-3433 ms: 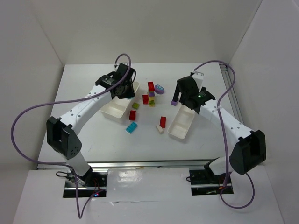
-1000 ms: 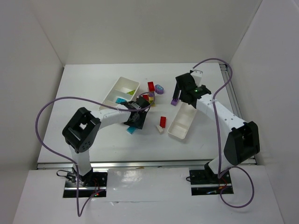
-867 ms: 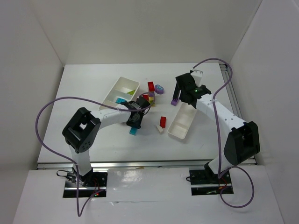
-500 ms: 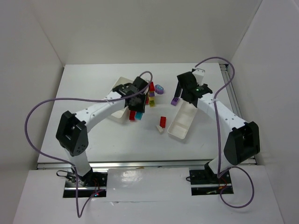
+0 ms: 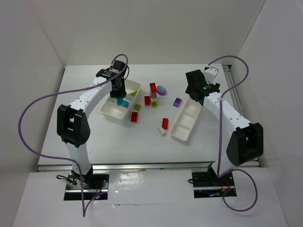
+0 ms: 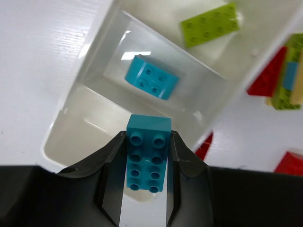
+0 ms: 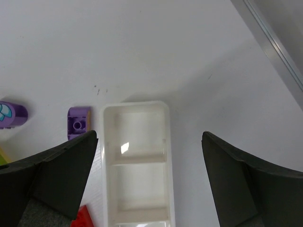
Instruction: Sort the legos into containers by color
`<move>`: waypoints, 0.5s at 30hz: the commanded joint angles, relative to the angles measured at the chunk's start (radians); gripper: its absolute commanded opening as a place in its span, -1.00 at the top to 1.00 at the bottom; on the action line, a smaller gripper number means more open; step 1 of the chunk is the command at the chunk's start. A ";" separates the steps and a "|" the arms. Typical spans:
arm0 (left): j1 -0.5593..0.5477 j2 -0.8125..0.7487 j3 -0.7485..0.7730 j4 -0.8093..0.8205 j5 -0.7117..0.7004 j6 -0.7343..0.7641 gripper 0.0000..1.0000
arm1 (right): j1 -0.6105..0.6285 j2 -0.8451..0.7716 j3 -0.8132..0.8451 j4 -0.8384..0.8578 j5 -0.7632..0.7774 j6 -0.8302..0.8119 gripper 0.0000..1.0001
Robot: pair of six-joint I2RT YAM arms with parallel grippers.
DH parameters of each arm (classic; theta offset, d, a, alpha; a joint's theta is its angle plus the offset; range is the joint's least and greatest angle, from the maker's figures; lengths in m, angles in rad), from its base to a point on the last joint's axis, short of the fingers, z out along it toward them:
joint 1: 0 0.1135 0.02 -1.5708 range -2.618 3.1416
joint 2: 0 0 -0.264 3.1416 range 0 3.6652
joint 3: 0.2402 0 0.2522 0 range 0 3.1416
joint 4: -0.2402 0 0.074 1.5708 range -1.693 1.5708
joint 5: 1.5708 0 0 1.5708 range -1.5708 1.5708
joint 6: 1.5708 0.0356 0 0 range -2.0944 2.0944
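My left gripper (image 6: 147, 146) is shut on a cyan-blue lego (image 6: 147, 153), held studs-up above the left white container (image 6: 78, 85). That container holds another cyan lego (image 6: 151, 77) and a lime green one (image 6: 209, 24) in separate compartments. From above, the left gripper (image 5: 119, 92) hangs over this container (image 5: 112, 112). My right gripper (image 7: 149, 175) is open and empty above the long container (image 7: 137, 106), whose compartments show nothing inside. A purple lego (image 7: 78, 122) lies just left of it on the table.
Loose on the table between the containers (image 5: 182, 130) are red legos (image 5: 153, 87) (image 5: 164, 123) (image 5: 134, 117), a green one (image 5: 137, 107), a yellow-green stack (image 5: 154, 103), a purple cylinder (image 5: 162, 90) and a small cream piece (image 5: 162, 131). A metal rail (image 7: 274, 42) runs along the right edge.
My left gripper shut on the cyan lego on the table, lifted it and carried it back-left over the left container. The right arm drew back to the right, away from the purple lego.
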 commanded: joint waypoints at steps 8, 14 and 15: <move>0.099 0.150 0.110 0.019 -0.034 -0.047 1.00 | -0.024 0.084 0.091 0.005 0.043 0.033 -0.97; 0.133 0.180 0.110 0.040 -0.021 -0.072 0.57 | -0.024 0.104 0.119 -0.015 0.043 0.042 -0.97; 0.133 0.189 0.110 0.051 -0.011 -0.063 0.32 | -0.024 0.104 0.119 -0.024 0.031 0.042 -0.97</move>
